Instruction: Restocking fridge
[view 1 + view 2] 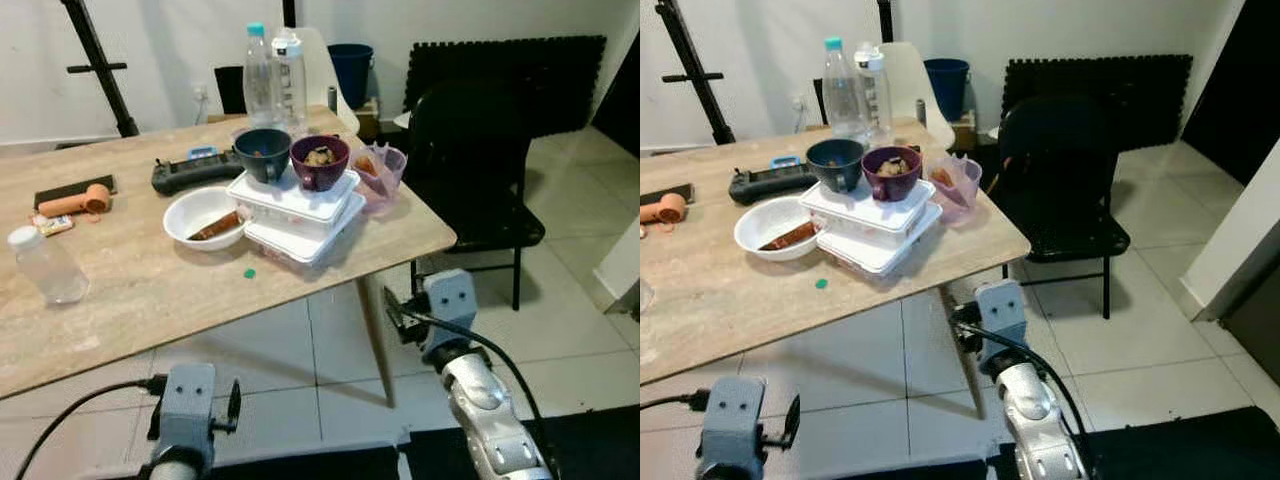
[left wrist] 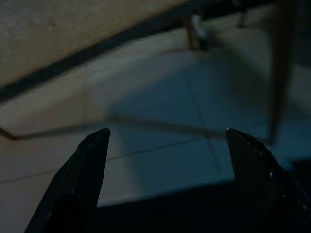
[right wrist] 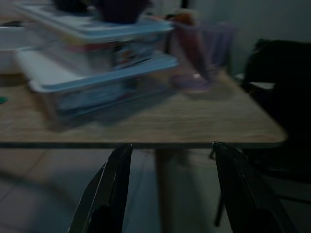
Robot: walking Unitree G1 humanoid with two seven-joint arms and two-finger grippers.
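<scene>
- two stacked containers [image 1: 300, 215] near the table [image 1: 130, 300] front edge, toward its right corner; dark cup [image 1: 263, 154] and purple cup [image 1: 320, 162] on top
- white bowl [image 1: 203, 217] touching the stack's left side; pink cup [image 1: 380, 176] by the right edge
- left gripper [image 2: 165, 160] low below the front edge, jaws apart
- right gripper [image 3: 170, 179] below the right corner, jaws apart, empty

Worktop [image 1: 140, 290]: pale matt wood grain. Stacked food boxes [image 1: 298, 212]: clear plastic with white lids. Bottles [image 1: 262, 82]: clear plastic. Bowl [image 1: 200, 215]: glossy white. Floor [image 1: 560, 330]: smooth, faintly glossy tiles. Chair [image 1: 478, 170]: matt black.
</scene>
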